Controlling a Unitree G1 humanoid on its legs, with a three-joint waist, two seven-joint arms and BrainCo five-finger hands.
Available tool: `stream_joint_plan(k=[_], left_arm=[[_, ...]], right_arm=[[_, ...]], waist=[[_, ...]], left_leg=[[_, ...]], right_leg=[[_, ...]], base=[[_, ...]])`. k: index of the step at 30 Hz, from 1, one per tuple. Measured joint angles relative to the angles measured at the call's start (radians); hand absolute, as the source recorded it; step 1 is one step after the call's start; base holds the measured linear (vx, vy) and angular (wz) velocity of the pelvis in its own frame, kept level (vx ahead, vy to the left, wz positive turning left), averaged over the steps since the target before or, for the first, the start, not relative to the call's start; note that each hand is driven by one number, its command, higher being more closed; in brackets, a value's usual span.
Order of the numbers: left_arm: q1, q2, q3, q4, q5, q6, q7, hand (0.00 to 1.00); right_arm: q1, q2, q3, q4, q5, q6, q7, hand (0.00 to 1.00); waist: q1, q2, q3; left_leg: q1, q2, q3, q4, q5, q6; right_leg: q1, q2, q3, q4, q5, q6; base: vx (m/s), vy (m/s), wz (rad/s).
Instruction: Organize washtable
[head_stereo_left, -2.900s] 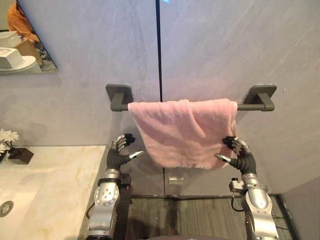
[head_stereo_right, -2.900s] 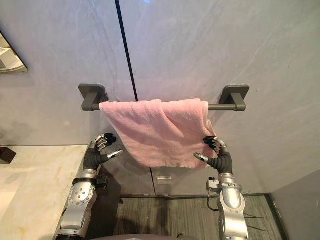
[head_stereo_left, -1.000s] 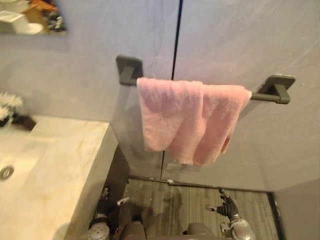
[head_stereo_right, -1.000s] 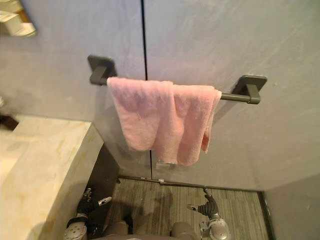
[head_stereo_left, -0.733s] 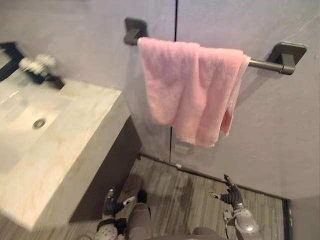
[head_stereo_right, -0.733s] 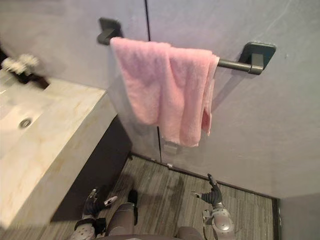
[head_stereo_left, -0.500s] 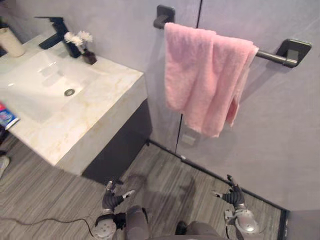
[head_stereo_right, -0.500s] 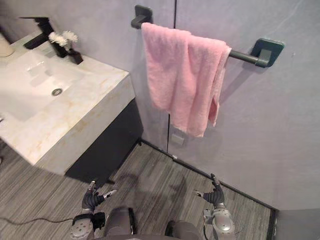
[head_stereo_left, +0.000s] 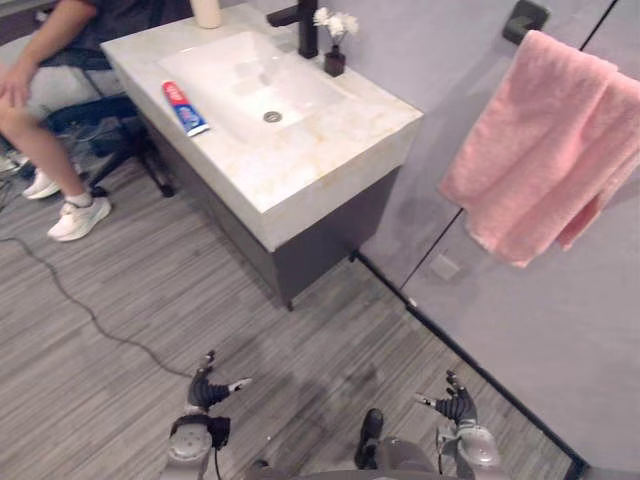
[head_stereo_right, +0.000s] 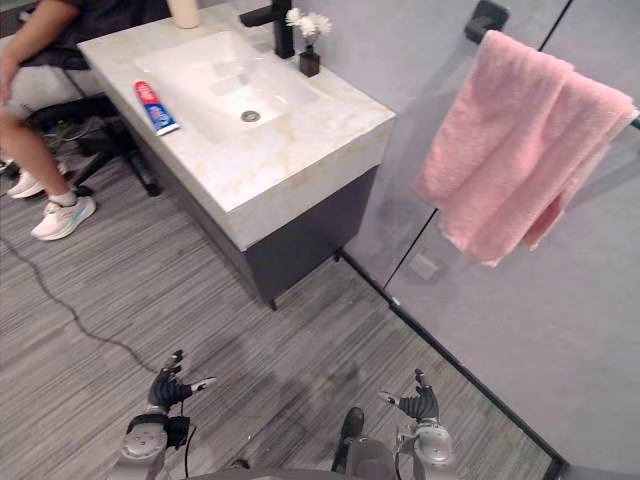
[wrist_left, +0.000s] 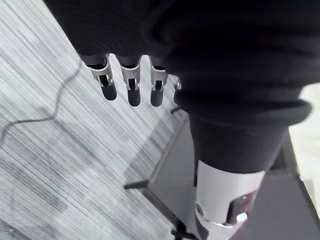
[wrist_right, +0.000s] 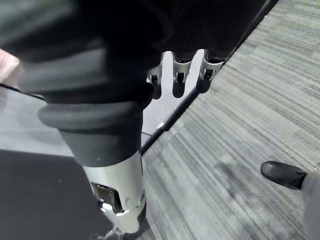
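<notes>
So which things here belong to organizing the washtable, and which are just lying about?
Job: toothpaste tube, cup and small flower vase, all on the washtable; probably the pink towel on the wall bar.
Lying about: seated person, chair.

Washtable (head_stereo_left: 300, 170): across the floor, well ahead of the fingers of the left hand (head_stereo_left: 207, 392).
Basin (head_stereo_left: 245, 85): set in its top.
Tube (head_stereo_left: 186, 108): on the top beside the basin, on the person's (head_stereo_left: 45, 95) side.
Faucet (head_stereo_left: 303, 20) and flower vase (head_stereo_left: 334, 58): behind the basin.
Towel (head_stereo_left: 545, 150): on the wall, well beyond the fingers of the right hand (head_stereo_left: 457, 407).
</notes>
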Motion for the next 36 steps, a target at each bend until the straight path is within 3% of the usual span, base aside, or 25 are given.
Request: stream_joint_plan(k=[1, 3, 6, 7, 8, 9, 10, 11, 14, 16, 18, 21, 23, 24, 25, 27, 29, 30, 31, 32, 34, 35, 36], left_arm=[[0.005, -0.005, 0.008, 0.001, 0.0, 0.001, 0.0, 0.0], [0.017, -0.048, 0.007, 0.009, 0.0, 0.001, 0.001, 0.0], [0.027, -0.102, 0.005, 0.031, 0.0, 0.003, 0.001, 0.0], [0.024, -0.111, 0.004, 0.036, -0.001, 0.003, 0.001, 0.0], [0.016, -0.115, 0.003, 0.039, -0.001, 0.003, 0.001, 0.0], [0.001, -0.12, 0.001, 0.05, -0.003, 0.003, 0.001, 0.0], [0.002, -0.122, 0.0, 0.053, -0.003, 0.003, 0.001, 0.0], [0.0, -0.11, 0.008, 0.065, -0.003, 0.003, 0.005, 0.0], [0.018, -0.064, 0.037, 0.092, -0.003, 0.005, 0.019, 0.0], [0.036, -0.051, 0.045, 0.113, -0.002, 0.007, 0.019, 0.0], [0.046, -0.067, 0.045, 0.116, -0.002, 0.009, 0.019, 0.0], [0.051, -0.086, 0.047, 0.113, -0.002, 0.009, 0.019, 0.0], [0.051, -0.085, 0.05, 0.111, -0.003, 0.009, 0.02, 0.0], [0.058, -0.085, 0.057, 0.1, -0.003, 0.01, 0.021, 0.0], [0.059, -0.088, 0.064, 0.092, -0.003, 0.01, 0.022, 0.0], [0.05, -0.082, 0.064, 0.096, -0.005, 0.013, 0.023, 0.0], [0.026, -0.073, 0.064, 0.102, -0.006, 0.013, 0.023, 0.0], [0.018, -0.07, 0.064, 0.114, -0.006, 0.012, 0.022, 0.0], [-0.014, -0.064, 0.063, 0.128, -0.006, 0.01, 0.02, 0.0], [-0.021, -0.063, 0.059, 0.132, -0.006, 0.006, 0.019, 0.0], [-0.019, -0.069, 0.031, 0.134, -0.005, 0.002, 0.016, 0.0], [-0.017, -0.1, 0.03, 0.141, -0.005, 0.008, 0.017, 0.0], [0.0, -0.114, 0.03, 0.125, -0.005, 0.007, 0.016, 0.0]], right_arm=[[0.001, -0.006, 0.001, -0.001, 0.0, 0.001, 0.001, 0.0], [0.014, -0.027, 0.02, -0.005, 0.0, 0.003, 0.001, 0.0], [0.039, -0.023, 0.032, -0.019, 0.001, 0.003, 0.002, 0.0], [0.053, -0.008, 0.036, -0.019, 0.001, 0.003, 0.001, 0.0], [0.064, 0.003, 0.035, -0.019, 0.001, 0.003, 0.001, 0.0], [0.079, 0.003, 0.033, -0.02, 0.006, 0.003, 0.001, 0.0], [0.079, -0.002, 0.032, -0.02, 0.009, 0.002, 0.001, 0.0], [0.068, -0.001, 0.027, -0.012, 0.009, 0.006, 0.0, 0.0], [0.038, 0.033, 0.046, -0.016, 0.007, 0.005, 0.001, 0.0], [0.017, 0.046, 0.055, -0.017, -0.001, 0.005, 0.001, 0.0], [0.005, 0.037, 0.066, -0.019, -0.004, 0.005, 0.001, 0.0], [0.004, 0.024, 0.065, -0.019, -0.012, 0.012, 0.001, 0.0], [0.015, 0.016, 0.065, -0.019, -0.012, 0.018, 0.001, 0.0], [0.036, 0.011, 0.063, -0.019, -0.011, 0.021, 0.001, 0.0], [0.035, 0.007, 0.071, -0.019, -0.011, 0.022, 0.004, 0.0], [0.036, 0.013, 0.073, -0.019, -0.011, 0.021, 0.007, 0.0], [0.036, 0.009, 0.085, -0.02, 0.0, 0.011, 0.019, 0.0], [0.036, 0.004, 0.085, -0.02, 0.001, 0.006, 0.019, 0.0], [0.039, -0.016, 0.083, -0.026, 0.001, -0.002, 0.02, 0.0], [0.043, -0.025, 0.083, -0.027, 0.0, -0.001, 0.021, 0.0], [0.102, -0.037, 0.082, -0.051, 0.0, -0.001, 0.021, 0.0], [0.129, -0.041, 0.071, -0.054, 0.004, 0.003, 0.019, 0.0], [0.138, -0.039, 0.061, -0.087, 0.002, 0.01, 0.019, 0.0]], waist=[[0.003, -0.004, 0.008], [0.01, 0.014, 0.019], [0.008, 0.036, 0.015], [0.004, 0.021, 0.019], [-0.001, 0.017, 0.018], [-0.002, 0.018, 0.019], [-0.003, 0.027, 0.017], [0.006, 0.019, 0.017], [0.04, -0.035, 0.016], [0.043, -0.052, 0.007], [0.055, -0.051, 0.014], [0.055, -0.046, 0.019], [0.051, -0.059, 0.026], [0.036, -0.066, 0.03], [0.029, -0.061, 0.05], [0.026, -0.031, 0.072], [0.012, -0.027, 0.086], [0.005, -0.028, 0.087], [-0.018, -0.029, 0.087], [-0.027, -0.03, 0.085], [-0.046, -0.044, 0.077], [-0.061, -0.023, 0.071], [-0.051, -0.008, 0.065]], left_leg=[[-0.016, -0.003, -0.029, 0.012, -0.004, 0.005], [-0.028, -0.019, -0.077, 0.007, 0.0, 0.005], [-0.077, -0.044, -0.149, -0.016, 0.029, 0.035], [-0.086, -0.044, -0.113, -0.048, 0.041, 0.07], [-0.093, -0.043, -0.072, -0.04, 0.051, 0.078], [-0.121, -0.04, 0.054, 0.017, 0.065, 0.087], [-0.122, -0.039, 0.111, 0.03, 0.103, 0.088], [-0.109, -0.052, 0.136, 0.017, 0.118, 0.072], [-0.098, -0.086, 0.12, 0.004, 0.117, 0.075], [-0.112, -0.098, 0.12, 0.016, 0.102, 0.088], [-0.146, -0.101, 0.139, 0.101, 0.035, 0.1], [-0.199, -0.103, 0.147, 0.24, -0.09, 0.112], [-0.215, -0.123, 0.148, 0.297, -0.146, 0.128], [-0.198, -0.14, 0.128, 0.306, -0.177, 0.14], [-0.172, -0.135, 0.123, 0.299, -0.191, 0.163], [-0.133, -0.104, 0.119, 0.276, -0.196, 0.166], [-0.019, -0.08, 0.114, 0.18, -0.198, 0.155], [0.01, -0.08, 0.111, 0.154, -0.198, 0.151], [0.077, -0.083, 0.102, 0.097, -0.191, 0.13], [0.103, -0.092, 0.09, 0.078, -0.191, 0.124], [0.18, -0.127, 0.046, 0.037, -0.205, 0.083], [0.218, -0.112, 0.02, 0.051, -0.215, 0.054], [0.191, -0.092, 0.033, 0.139, -0.19, 0.008]], right_leg=[[0.001, 0.016, 0.055, 0.018, -0.016, 0.004], [-0.005, 0.01, 0.066, 0.064, -0.045, 0.027], [-0.001, -0.031, -0.031, 0.105, -0.097, 0.043], [0.016, -0.063, -0.091, 0.095, -0.106, 0.051], [0.025, -0.088, -0.118, 0.091, -0.111, 0.059], [0.05, -0.115, -0.167, 0.088, -0.111, 0.06], [0.065, -0.113, -0.188, 0.092, -0.108, 0.064], [0.087, -0.13, -0.199, 0.104, -0.101, 0.065], [0.117, -0.147, -0.155, 0.063, -0.089, 0.08], [0.118, -0.155, -0.138, 0.035, -0.077, 0.085], [0.11, -0.17, -0.11, 0.022, -0.078, 0.091], [0.068, -0.199, -0.057, 0.11, -0.172, 0.121], [0.041, -0.214, -0.007, 0.189, -0.24, 0.089], [0.03, -0.234, -0.004, 0.272, -0.269, 0.014], [-0.057, -0.234, 0.001, 0.457, -0.22, -0.023], [-0.118, -0.183, -0.006, 0.522, -0.272, 0.004], [-0.178, -0.07, -0.076, 0.448, -0.279, 0.009], [-0.195, -0.047, -0.1, 0.42, -0.274, 0.013], [-0.237, -0.004, -0.138, 0.33, -0.221, 0.002], [-0.245, 0.008, -0.136, 0.297, -0.19, -0.001], [-0.277, 0.005, -0.127, 0.28, -0.058, -0.065], [-0.275, 0.0, -0.144, 0.368, -0.051, -0.094], [-0.263, -0.005, -0.16, 0.404, -0.105, -0.112]], base=[[-0.17, -0.045, 0.92], [-0.13, -0.034, 0.91], [-0.06, -0.013, 1.37], [-0.01, 0.03, 1.58], [0.03, 0.12, 1.88], [0.04, 0.134, 1.48], [0.09, 0.149, 1.5], [0.11, 0.131, 1.01], [0.13, 0.132, 0.41], [0.07, 0.103, 0.01], [0.04, 0.098, -0.29], [0.03, 0.173, -0.21], [0.11, 0.147, 0.1], [0.26, 0.147, 0.13], [0.29, 0.186, 0.05], [0.22, 0.12, -0.16], [0.34, 0.082, -0.01], [0.52, 0.027, 0.4], [0.49, -0.004, 0.56], [0.62, -0.023, 0.92], [0.53, -0.05, 0.97], [0.63, -0.082, 0.7], [0.63, -0.101, 0.51]])
